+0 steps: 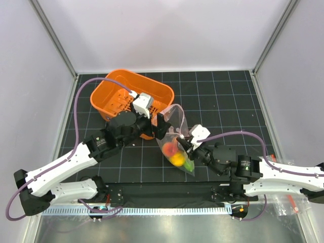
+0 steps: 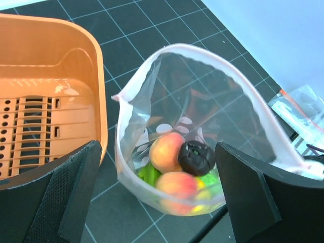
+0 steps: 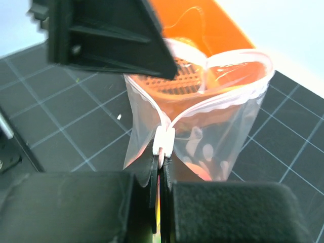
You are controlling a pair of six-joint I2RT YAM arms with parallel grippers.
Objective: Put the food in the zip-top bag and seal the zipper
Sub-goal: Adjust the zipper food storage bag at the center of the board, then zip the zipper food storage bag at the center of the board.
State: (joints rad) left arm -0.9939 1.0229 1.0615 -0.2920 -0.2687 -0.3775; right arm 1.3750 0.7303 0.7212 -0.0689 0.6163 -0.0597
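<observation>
Looking down from the top view, the zip-top bag [image 1: 178, 124] hangs above the dark gridded surface [image 1: 228, 101] just beside the orange basket [image 1: 119, 93], between the two arms. The food [image 1: 176, 152] is heaped in its lower end. The left pincer [image 1: 159, 124] sits at the bag's basket side and the right pincer [image 1: 184, 144] at its near edge.

From the left wrist, that pincer's fingers [image 2: 71, 197] stand wide apart with nothing between them but the bag below. The mouth gapes in a loop, the zipper [image 2: 243, 86] unsealed. Inside, a peach-orange ball [image 2: 166, 152] touches a dark purple piece [image 2: 196, 158], with green pieces [image 2: 149, 174] and a yellow-orange fruit [image 2: 177, 186] beneath.

From the right wrist, the right pincer is clamped tight on the zipper where the two lips meet at one corner.

The film looks thin, crinkly and slippery, likely to buckle rather than push. The toys seem light, so they give little ballast and the bag may sway. The stiffer zipper strip is the sensible hold: pinch an end, then press along it.
</observation>
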